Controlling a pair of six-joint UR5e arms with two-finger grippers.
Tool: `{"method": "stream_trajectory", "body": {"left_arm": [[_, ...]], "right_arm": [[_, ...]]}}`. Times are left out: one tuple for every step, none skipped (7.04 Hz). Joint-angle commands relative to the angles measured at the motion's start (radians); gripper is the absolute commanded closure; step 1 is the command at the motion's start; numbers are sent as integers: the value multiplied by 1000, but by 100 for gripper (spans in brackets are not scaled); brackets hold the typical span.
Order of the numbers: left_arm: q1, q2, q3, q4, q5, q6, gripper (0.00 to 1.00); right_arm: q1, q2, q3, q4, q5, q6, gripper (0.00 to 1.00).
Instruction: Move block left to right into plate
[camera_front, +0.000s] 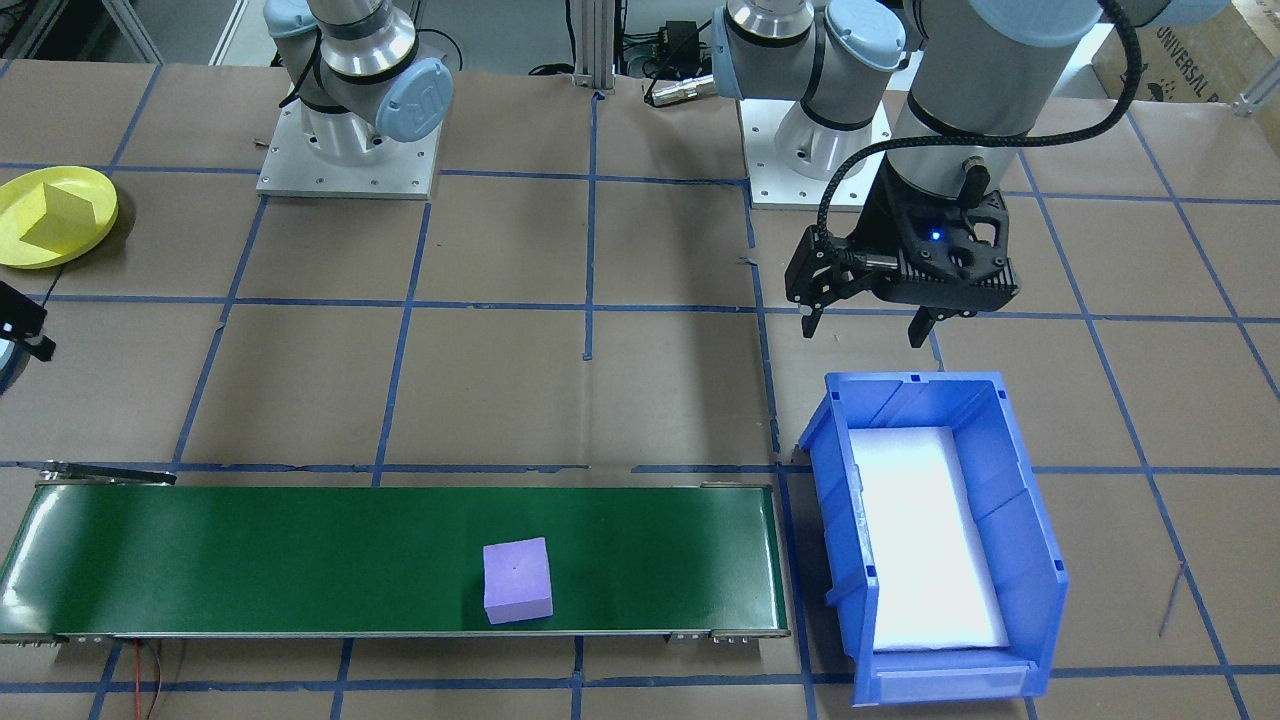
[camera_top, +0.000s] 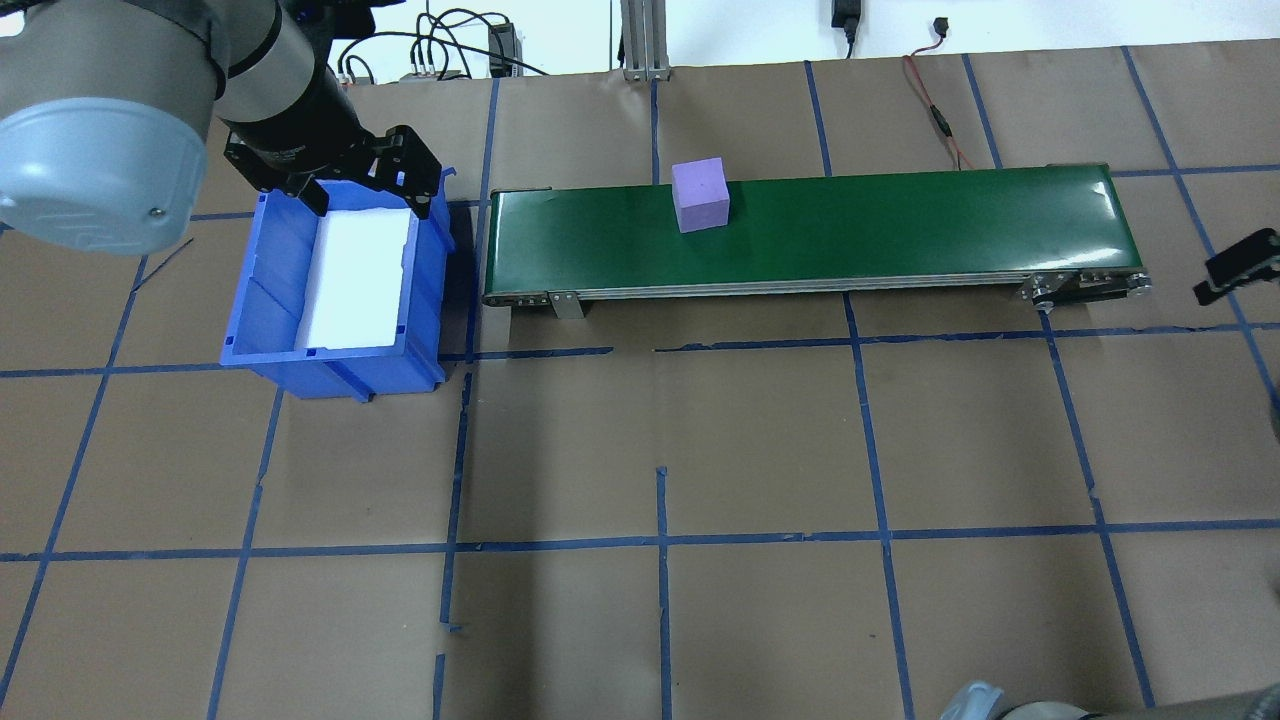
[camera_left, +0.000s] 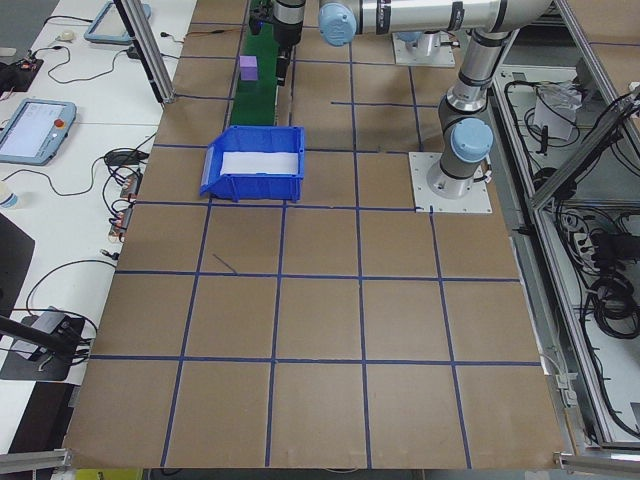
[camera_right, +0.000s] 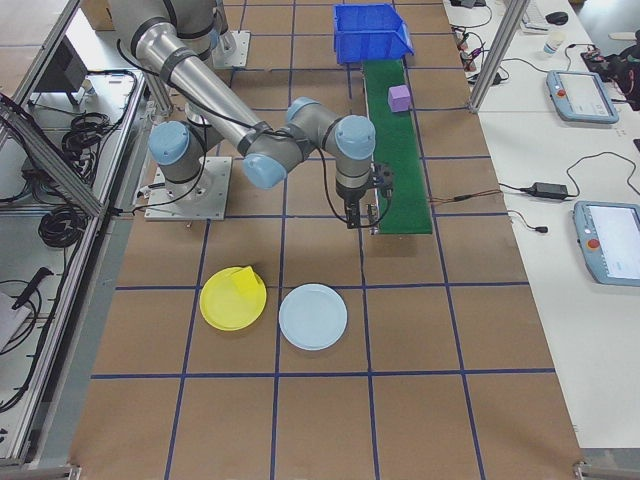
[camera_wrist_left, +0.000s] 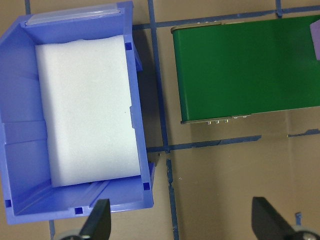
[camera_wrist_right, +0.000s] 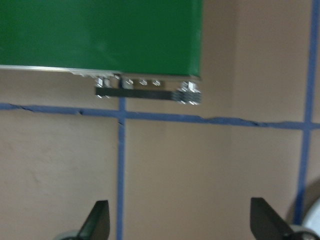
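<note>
The block (camera_front: 517, 581), purple, sits on the belt (camera_front: 300, 560), well apart from the wide-open left gripper (camera_front: 868, 326) above the bin (camera_front: 1020, 520). Overhead, the bin lies just under that gripper. The right-side view shows the right gripper (camera_right: 358, 216), fingers spread, beside the belt's end, the plate (camera_right: 226, 310) nearby.

A blue bin (camera_left: 252, 162) lined in white sat on my table (camera_left: 320, 330) toward eleven o'clock. Beyond it, near twelve, a purple block (camera_left: 249, 67) rested on the green conveyor (camera_left: 256, 95).
</note>
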Motion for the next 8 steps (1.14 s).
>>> {"method": "stream_trajectory", "body": {"left_arm": [[2, 1, 0, 1, 0, 1, 0], [2, 1, 0, 1, -1, 1, 0], [4, 1, 0, 1, 0, -1, 0], [4, 1, 0, 0, 0, -3, 0], [2, 2, 0, 0, 2, -3, 0], [2, 2, 0, 0, 2, -3, 0], [2, 2, -2, -2, 2, -3, 0], [4, 2, -2, -2, 2, -3, 0]], "right_arm": [[157, 82, -70, -5, 184, 192, 0], [194, 123, -127, -4, 192, 258, 0], [206, 154, -178, -5, 288, 286, 0], [212, 185, -192, -5, 351, 315, 1], [235, 193, -186, -7, 393, 393, 1], [252, 196, -183, -10, 401, 442, 1], [254, 217, -181, -37, 432, 447, 1], [254, 229, -181, -60, 447, 447, 0]]}}
